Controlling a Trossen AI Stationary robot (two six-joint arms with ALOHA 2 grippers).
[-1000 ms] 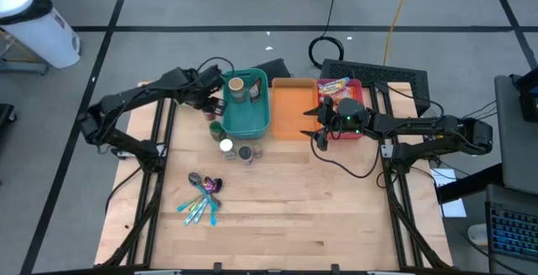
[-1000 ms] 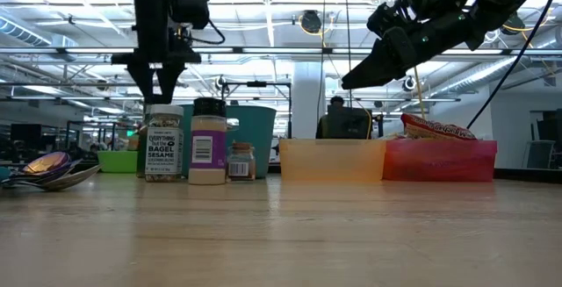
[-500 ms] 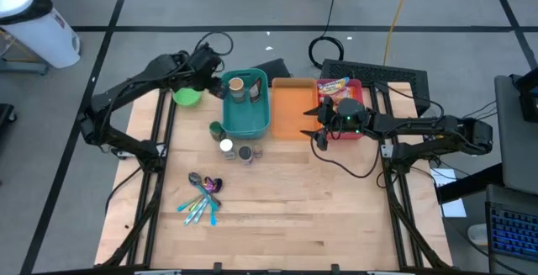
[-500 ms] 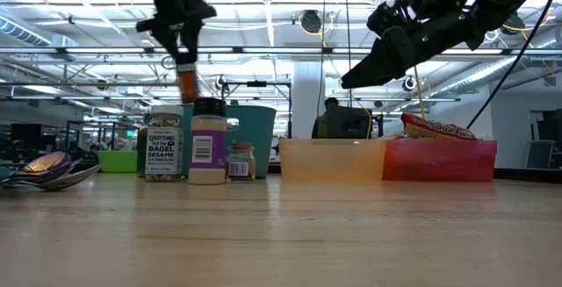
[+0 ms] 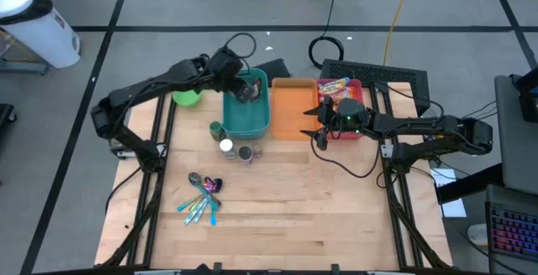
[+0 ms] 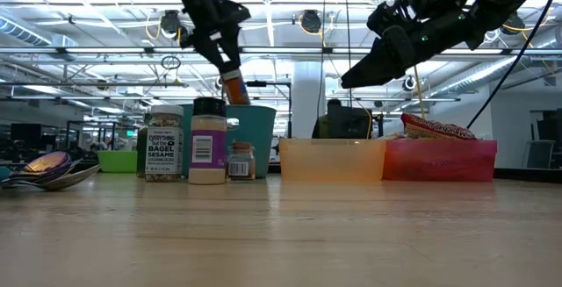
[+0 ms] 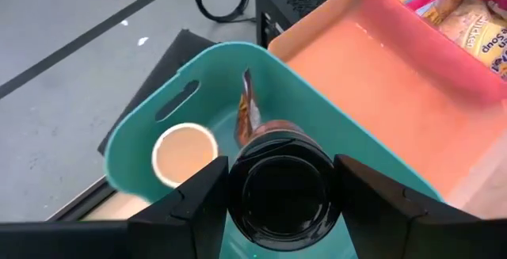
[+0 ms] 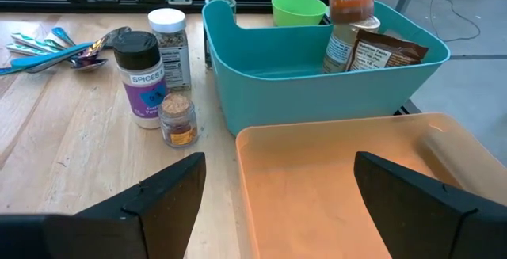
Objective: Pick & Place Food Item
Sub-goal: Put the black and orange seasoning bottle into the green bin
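Wooden counter (image 5: 286, 199) is carrying everything here, and the teal bin (image 5: 246, 115) near its far edge is where the action is happening. The left arm has swung across from beside the bin: half a second ago its load was hanging over the counter just outside the bin's left wall, and now the left pincer (image 5: 244, 89) is hovering directly above the bin's interior. It is grasping a dark-capped spice jar (image 7: 279, 189), fingers clamped on both sides of the cap; the low view is showing the jar (image 6: 234, 88) tilted and barely above the rim. That is putting the carry nearly at its end, so lowering and release are looking like the step in hand.

Inside the bin a round-lidded can (image 7: 184, 153) and a brown packet (image 7: 245, 116) are already sitting, leaving limited room under the jar. The orange bin (image 5: 294, 108) is lying empty just beside the teal one, and the red bin (image 5: 355, 86) beyond it is holding snack packs. The right pincer (image 5: 318, 124) is waiting above the orange bin, spread wide and carrying nothing.

On the counter in front, four spice jars (image 5: 225, 137) are standing by the teal bin, a green bowl (image 5: 187, 97) is sitting to its left, and spoons (image 5: 203, 182) are lying nearer the front. Grey floor tiles, cables and a ceiling of strip lights are surrounding the rig.
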